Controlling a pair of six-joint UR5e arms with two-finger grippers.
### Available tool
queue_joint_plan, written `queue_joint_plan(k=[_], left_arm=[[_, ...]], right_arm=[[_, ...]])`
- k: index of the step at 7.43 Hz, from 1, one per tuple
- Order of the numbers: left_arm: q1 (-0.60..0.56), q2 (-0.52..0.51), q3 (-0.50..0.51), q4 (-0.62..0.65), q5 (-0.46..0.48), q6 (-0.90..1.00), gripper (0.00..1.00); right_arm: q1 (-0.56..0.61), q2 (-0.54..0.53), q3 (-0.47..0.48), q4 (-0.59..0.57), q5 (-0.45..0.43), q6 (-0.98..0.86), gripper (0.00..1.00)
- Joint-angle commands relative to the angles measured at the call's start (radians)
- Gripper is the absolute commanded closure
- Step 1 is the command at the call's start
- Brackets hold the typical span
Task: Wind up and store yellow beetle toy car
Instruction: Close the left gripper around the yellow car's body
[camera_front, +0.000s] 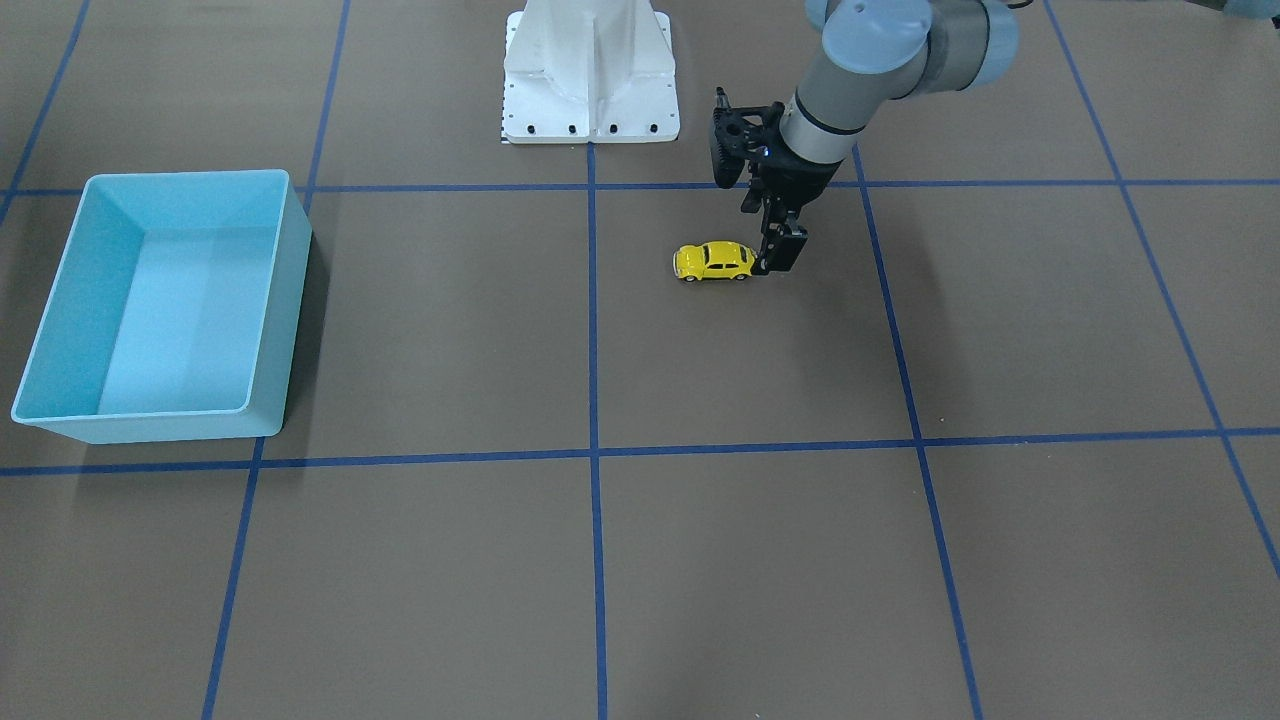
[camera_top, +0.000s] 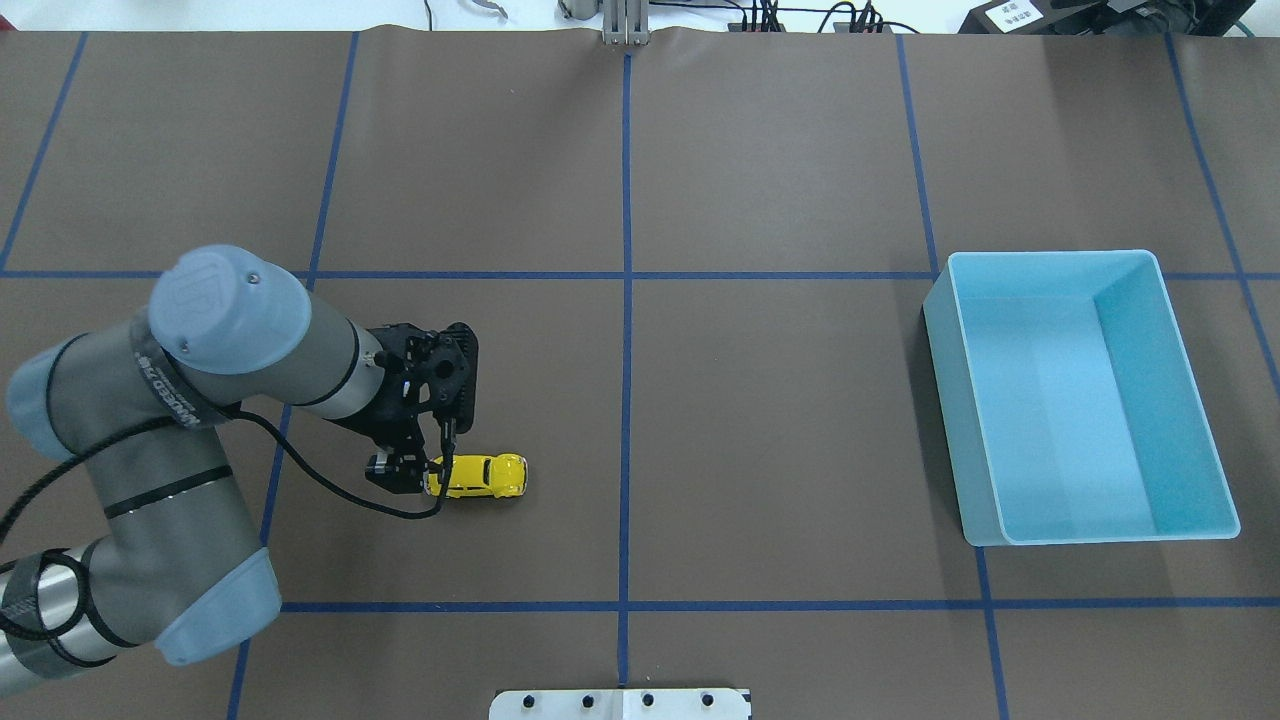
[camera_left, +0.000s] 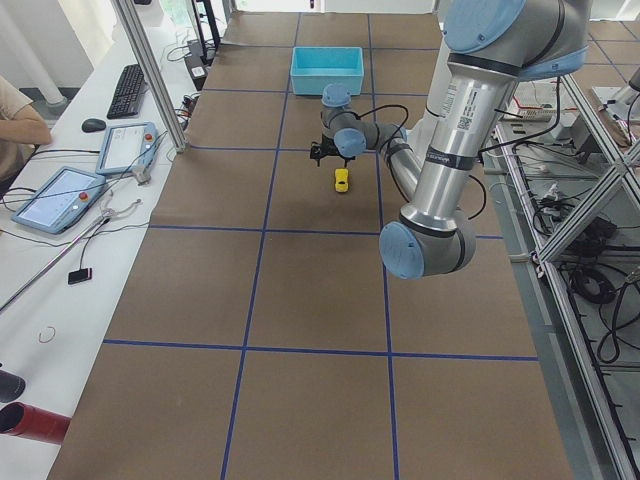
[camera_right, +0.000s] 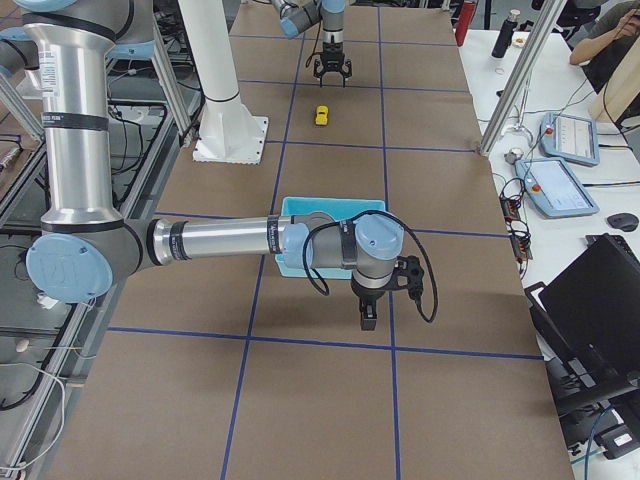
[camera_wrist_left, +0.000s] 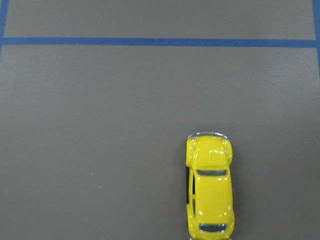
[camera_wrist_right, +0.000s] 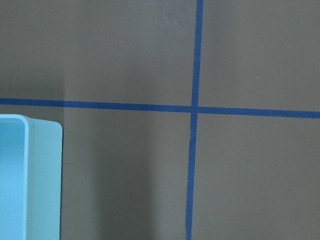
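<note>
The yellow beetle toy car (camera_top: 482, 476) stands on its wheels on the brown table, left of the centre line. It also shows in the front view (camera_front: 714, 261) and low in the left wrist view (camera_wrist_left: 210, 187), seen from above. My left gripper (camera_top: 414, 471) hangs low just behind one end of the car. Its jaws are open and nothing is between them. The right gripper (camera_right: 367, 318) shows only in the exterior right view, beside the light blue bin (camera_top: 1050, 256). I cannot tell if it is open or shut.
The light blue bin (camera_front: 160, 180) is empty and sits far from the car across the table. Its corner (camera_wrist_right: 45, 175) shows in the right wrist view. Blue tape lines grid the table. The white robot base (camera_front: 590, 70) stands at the near edge.
</note>
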Motion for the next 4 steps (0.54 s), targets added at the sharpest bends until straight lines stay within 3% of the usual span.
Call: queue_joint_plan(k=[1, 4], left_arm=[[0.073, -0.044, 0.028, 0.067, 0.053, -0.039, 0.0], [0.104, -0.102, 0.093, 0.135, 0.121, -0.039, 0.02]], right_arm=[[0.0, 0.0, 0.0, 0.0, 0.0, 0.0, 0.0], [0.0, 0.0, 0.0, 0.0, 0.0, 0.0, 0.0]])
